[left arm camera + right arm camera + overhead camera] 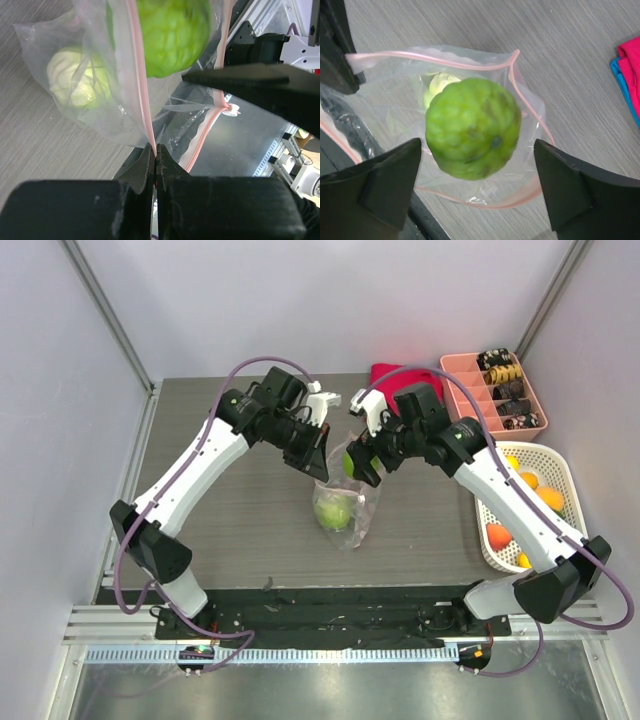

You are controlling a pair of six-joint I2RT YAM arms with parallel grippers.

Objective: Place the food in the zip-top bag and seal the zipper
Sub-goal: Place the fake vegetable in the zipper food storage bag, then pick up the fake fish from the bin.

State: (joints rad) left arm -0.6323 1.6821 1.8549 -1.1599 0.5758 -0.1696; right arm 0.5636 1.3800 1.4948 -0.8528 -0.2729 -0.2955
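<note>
The clear zip-top bag [352, 512] hangs over the table's middle with its mouth open. My left gripper [318, 454] is shut on its pink zipper strip [139, 80], holding that edge up; in the left wrist view the fingertips [155, 151] pinch the strip. One green round fruit [333, 512] lies inside the bag [395, 112] at the bottom. My right gripper [362, 466] is open above the mouth. A second green fruit [472, 127] is in the air between its wide-apart fingers [390, 175], touching neither, just above the bag opening.
A white basket [566, 472] at the right holds orange, yellow and red-orange toy food. A pink compartment tray [462, 390] stands at the back right. A folded red cloth [392, 374] lies behind the right gripper, and shows in the right wrist view [631, 60].
</note>
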